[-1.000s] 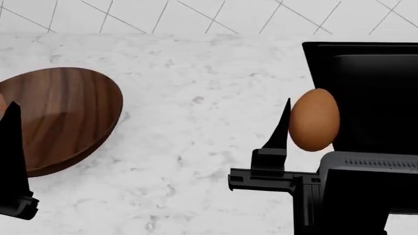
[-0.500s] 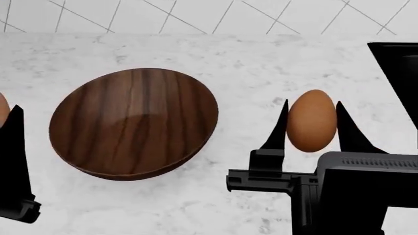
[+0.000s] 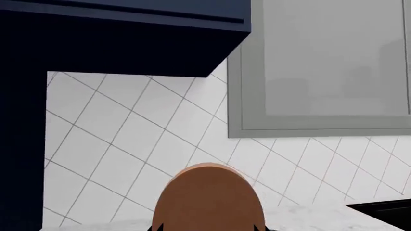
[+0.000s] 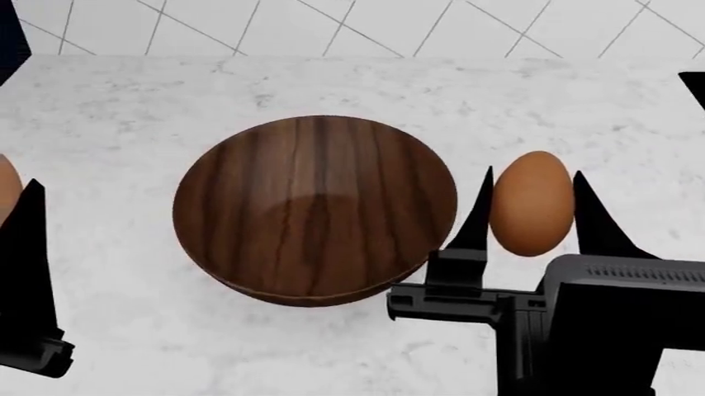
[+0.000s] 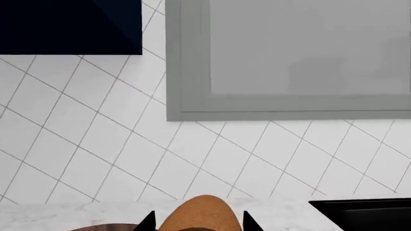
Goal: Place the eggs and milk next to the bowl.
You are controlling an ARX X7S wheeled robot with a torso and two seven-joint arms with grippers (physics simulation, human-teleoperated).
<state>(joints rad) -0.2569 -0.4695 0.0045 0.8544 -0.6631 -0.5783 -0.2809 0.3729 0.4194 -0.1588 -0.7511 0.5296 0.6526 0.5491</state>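
Dark brown wood with streaky grain fills the middle of the head view: that is the bowl, sitting on the white marbled countertop with a diagonal-tiled wall behind it. At the bowl's three o'clock, just beside its rim, the right gripper has its two black pointed fingers pinching a tan-brown egg between them, one finger on each flank of the shell, the egg upright with its narrow end pointing away. The right wrist view agrees, with that egg poking up between two dark fingertips in front of the tiles and a grey cabinet door. Over at the bowl's nine o'clock, well apart from it at the frame's edge, a sliver of a second egg shows beside a black finger of the left gripper; only one finger is in sight there. The left wrist view puts the second egg large and close, with dark finger tips just showing at either side of its base, so the left gripper looks to be clamped on it. No milk bottle appears in any view.
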